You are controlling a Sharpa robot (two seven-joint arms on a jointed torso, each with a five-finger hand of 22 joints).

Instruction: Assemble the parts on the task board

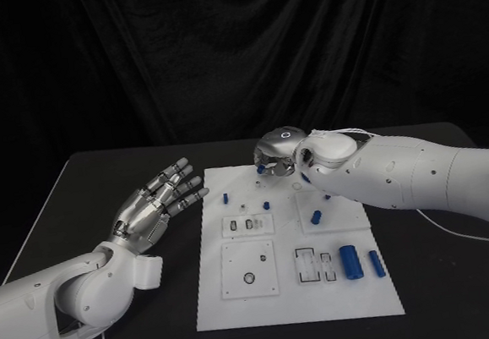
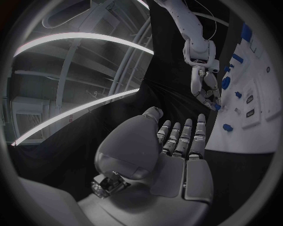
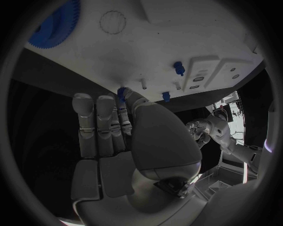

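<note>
A small blue part (image 3: 120,93) is pinched by the right robot hand (image 3: 118,117) at the task board's (image 1: 299,298) far edge, while the left robot hand (image 1: 157,200) is held open beside it.

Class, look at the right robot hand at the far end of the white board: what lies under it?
Under the right robot hand lies the far edge of the white board. In the right wrist view its fingertips touch a small blue part there. The head view shows that spot too.

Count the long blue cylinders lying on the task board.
2. One cylinder lies near the task board's near right corner; the other cylinder lies just right of it. The right arm may hide more.
</note>
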